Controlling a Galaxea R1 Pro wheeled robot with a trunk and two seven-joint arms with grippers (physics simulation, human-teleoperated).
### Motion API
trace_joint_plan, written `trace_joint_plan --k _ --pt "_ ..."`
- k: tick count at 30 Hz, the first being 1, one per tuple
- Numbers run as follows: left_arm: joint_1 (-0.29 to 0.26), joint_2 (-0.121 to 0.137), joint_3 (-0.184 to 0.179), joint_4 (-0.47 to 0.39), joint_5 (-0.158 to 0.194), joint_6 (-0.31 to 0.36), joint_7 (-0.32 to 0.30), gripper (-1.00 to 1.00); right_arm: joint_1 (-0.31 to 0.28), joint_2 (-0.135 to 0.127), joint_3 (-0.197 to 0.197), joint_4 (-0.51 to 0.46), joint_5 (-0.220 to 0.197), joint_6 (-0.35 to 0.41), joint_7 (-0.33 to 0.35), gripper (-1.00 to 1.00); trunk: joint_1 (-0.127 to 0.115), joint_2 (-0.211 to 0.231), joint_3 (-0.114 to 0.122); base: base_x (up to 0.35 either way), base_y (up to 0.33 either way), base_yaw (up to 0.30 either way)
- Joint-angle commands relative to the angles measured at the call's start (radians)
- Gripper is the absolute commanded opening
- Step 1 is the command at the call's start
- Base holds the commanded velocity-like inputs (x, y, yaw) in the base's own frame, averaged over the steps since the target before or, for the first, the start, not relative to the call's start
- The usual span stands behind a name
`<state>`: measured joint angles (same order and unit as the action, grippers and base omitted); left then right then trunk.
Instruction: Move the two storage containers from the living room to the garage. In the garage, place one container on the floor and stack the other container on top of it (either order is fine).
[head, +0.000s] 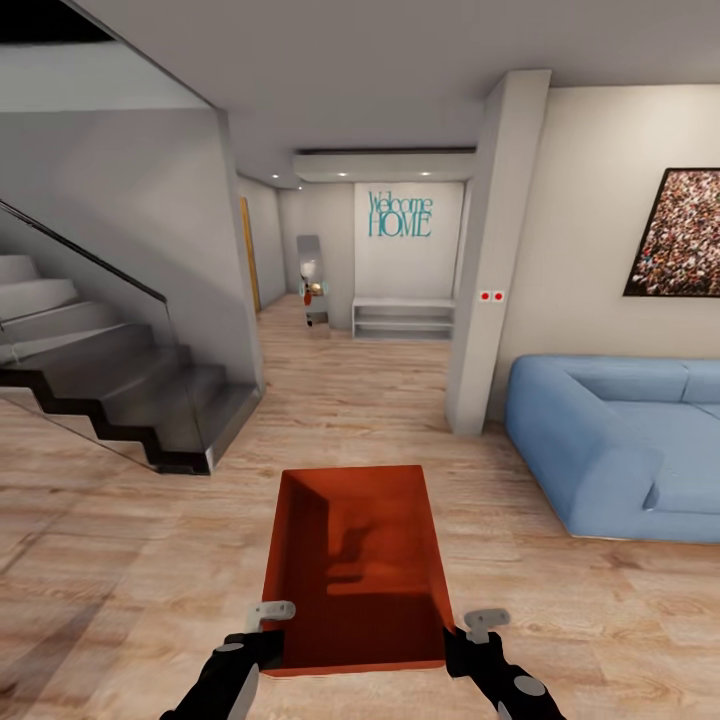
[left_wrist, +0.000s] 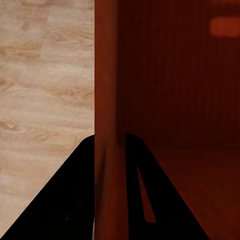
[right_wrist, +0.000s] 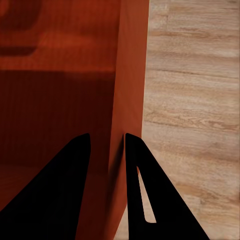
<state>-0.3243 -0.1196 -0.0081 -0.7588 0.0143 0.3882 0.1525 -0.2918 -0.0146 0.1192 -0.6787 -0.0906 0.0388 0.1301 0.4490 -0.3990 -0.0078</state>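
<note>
One orange-red open-top storage container (head: 355, 560) hangs in front of me above the light wood floor of the living room (head: 130, 560), and it is empty. My left gripper (head: 270, 625) is shut on its left wall near the closest corner, and my right gripper (head: 465, 630) is shut on its right wall. In the left wrist view the thin red wall (left_wrist: 107, 90) runs between the two black fingers (left_wrist: 60, 205) of the left gripper (left_wrist: 107, 142). The right wrist view shows the other wall (right_wrist: 132, 75) pinched by the right gripper (right_wrist: 107, 137). The garage is out of view.
A dark staircase with a glass rail (head: 110, 370) rises at the left. A blue sofa (head: 620, 440) stands at the right beside a white pillar (head: 490, 270). Between them a hallway leads ahead to a white shelf (head: 403, 318) under a "Welcome HOME" sign.
</note>
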Motion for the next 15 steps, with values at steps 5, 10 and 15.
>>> trace_joint_plan --k 5,10,15 --pt "-0.001 0.004 0.028 -0.002 -0.028 0.009 0.013 -1.0 0.0 -0.002 0.014 -0.002 0.012 0.004 0.003 -1.0 0.001 -0.001 -0.001 0.317 0.007 0.0" --pt "-0.001 0.005 0.028 -0.002 -0.028 0.009 0.013 -1.0 0.0 -0.002 0.014 -0.002 0.012 0.004 0.003 -1.0 0.001 -0.001 -0.001 0.32 0.0 0.0" --pt "-0.001 0.005 0.028 -0.002 -0.028 0.009 0.013 -1.0 0.0 -0.002 0.014 -0.002 0.012 0.004 0.003 -1.0 0.001 -0.001 -0.001 0.32 0.0 0.0"
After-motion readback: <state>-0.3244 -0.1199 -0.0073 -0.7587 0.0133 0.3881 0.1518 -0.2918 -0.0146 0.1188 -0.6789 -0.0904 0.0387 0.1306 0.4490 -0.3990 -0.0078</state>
